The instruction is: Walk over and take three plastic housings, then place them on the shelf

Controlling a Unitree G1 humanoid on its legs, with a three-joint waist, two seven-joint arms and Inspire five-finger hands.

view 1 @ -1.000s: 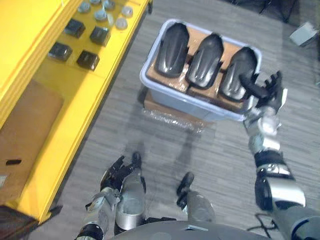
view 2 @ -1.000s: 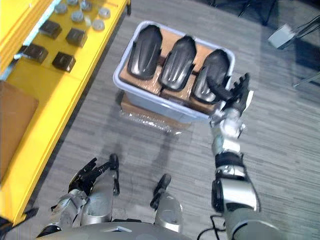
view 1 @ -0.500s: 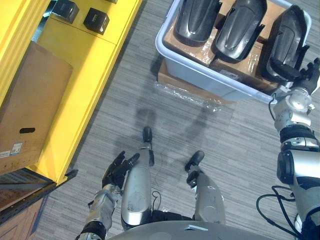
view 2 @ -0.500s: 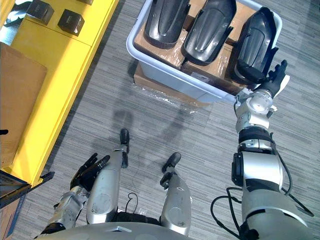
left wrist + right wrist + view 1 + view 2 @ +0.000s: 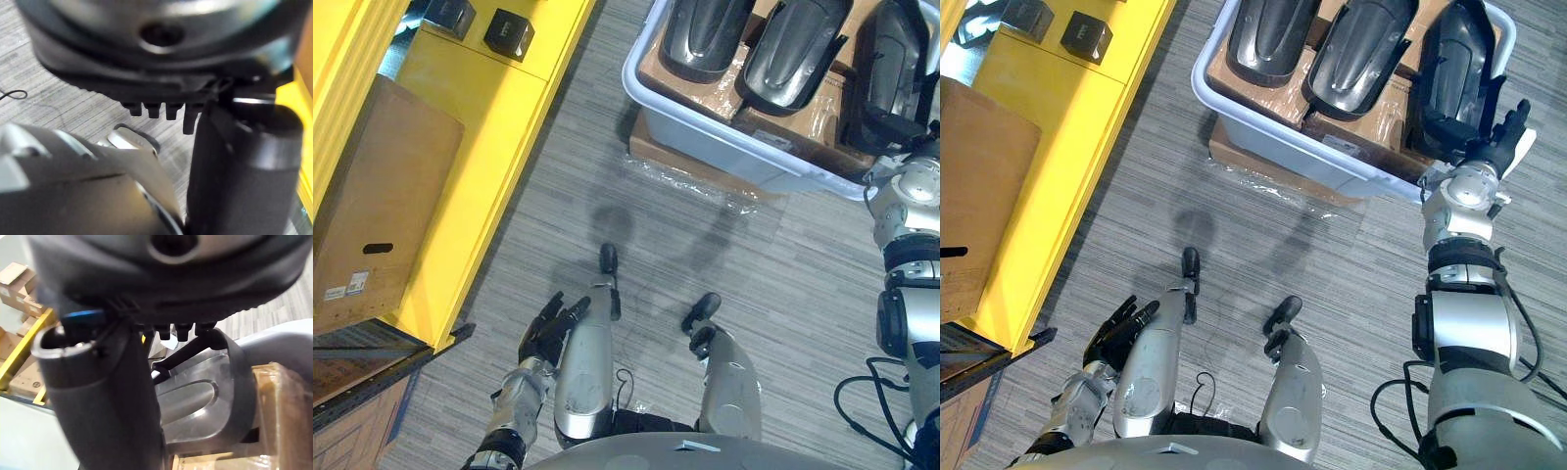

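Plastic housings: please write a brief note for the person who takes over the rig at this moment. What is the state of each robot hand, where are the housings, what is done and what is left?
Right robot hand: open, fingers spread, at the near end of the rightmost housing; no grip visible.
Left robot hand: open, empty, low at the robot's side.
Things: the rightmost, middle housing and leftmost housing all lie in the grey bin. The yellow shelf is to the left, with no housing seen on it.
Done: the walk to the bin.
Left: grasp, carry and place all three.
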